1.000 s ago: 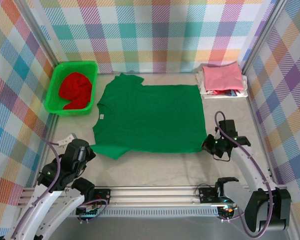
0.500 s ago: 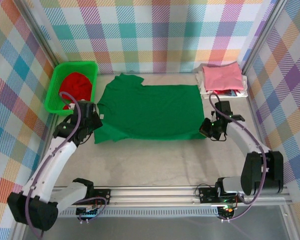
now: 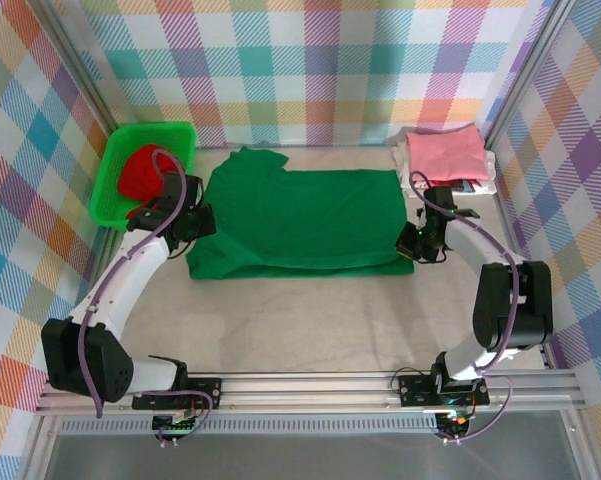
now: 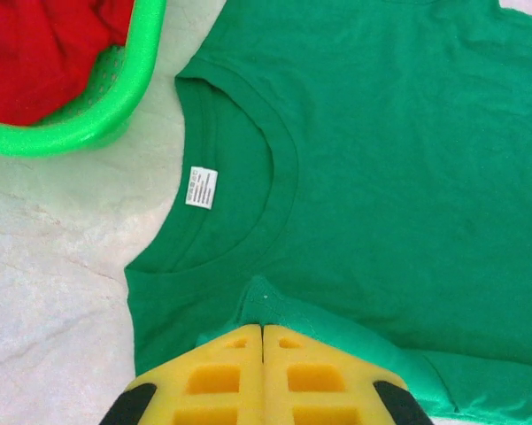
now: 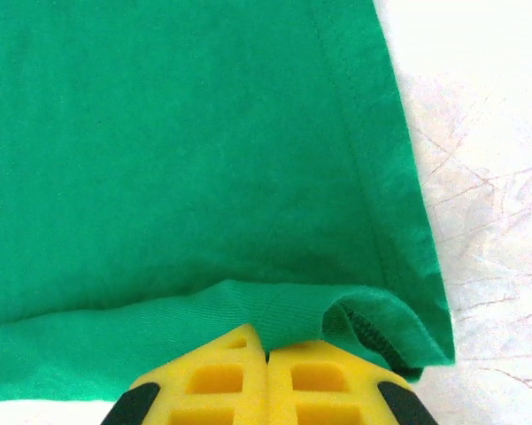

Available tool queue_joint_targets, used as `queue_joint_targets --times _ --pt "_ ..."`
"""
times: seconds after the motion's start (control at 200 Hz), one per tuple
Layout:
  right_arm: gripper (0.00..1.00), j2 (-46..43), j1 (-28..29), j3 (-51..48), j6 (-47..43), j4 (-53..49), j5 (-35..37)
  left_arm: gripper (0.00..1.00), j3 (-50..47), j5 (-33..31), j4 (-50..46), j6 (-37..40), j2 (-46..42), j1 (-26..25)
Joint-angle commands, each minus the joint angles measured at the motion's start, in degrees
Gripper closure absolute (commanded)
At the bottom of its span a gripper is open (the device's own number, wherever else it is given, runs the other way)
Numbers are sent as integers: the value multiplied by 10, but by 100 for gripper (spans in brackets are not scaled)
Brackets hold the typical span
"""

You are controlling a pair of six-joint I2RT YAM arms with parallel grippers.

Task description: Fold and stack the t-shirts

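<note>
Top external view: we note the left gripper (image 3: 195, 224) and right gripper (image 3: 411, 245), jaws pinching the near edge of the dark green t-shirt (image 3: 300, 210), doubled over on the worktop (image 3: 310, 325).

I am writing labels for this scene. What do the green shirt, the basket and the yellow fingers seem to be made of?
The shirt looks like soft matte knit, probably cotton: it has a collar band and a stitched hem and drapes limply. The basket looks like bright, slightly shiny plastic with a moulded mesh wall. The fingers are yellow and matte with cut-out cells, perhaps foam or printed plastic; unclear.
</note>
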Motion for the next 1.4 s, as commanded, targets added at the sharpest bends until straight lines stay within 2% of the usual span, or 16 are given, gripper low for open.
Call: queue_joint_targets --times 0.0,0.16,0.31,0.37,0.41,0.475,0.49,0.545,0.57,0.61,0.67,0.8,0.935,1.035,1.175,1.395 --pt "98 21 -6 30 -12 4 6 100 32 -22 9 31 15 12" --pt "96 56 -7 61 -11 17 8 100 51 -26 36 46 51 16" --pt "80 106 -13 122 -6 18 13 100 145 -4 49 82 155 16" --pt "75 135 -16 162 -8 14 21 100 202 -25 50 90 209 16" --pt "70 157 -19 198 -11 0 30 87 250 -40 47 99 248 16" --pt "64 192 -25 264 -15 -30 28 51 338 -57 30 115 313 15" --pt "63 196 -26 276 -16 -36 25 50 365 -58 20 118 327 16" --pt "63 197 -26 300 -18 -43 17 62 438 -51 -12 129 367 14" --pt "63 190 -26 300 -17 -36 14 62 457 -52 -20 129 376 11" --pt "63 173 -25 289 -15 -24 5 54 470 -53 -27 127 379 7" --pt "62 144 -23 261 -15 -8 -14 43 456 -53 -33 113 364 0" --pt "58 73 1 156 -21 51 -55 42 321 -39 -20 59 288 -22" --pt "58 30 32 72 -39 85 -41 48 160 -6 12 7 220 -48" --pt "58 22 36 46 -33 69 -25 47 75 25 41 -18 181 -51" --pt "58 42 37 33 -23 61 -1 46 51 52 42 -17 186 -51" --pt "57 58 37 32 6 116 -38 46 59 53 54 -39 230 -51"
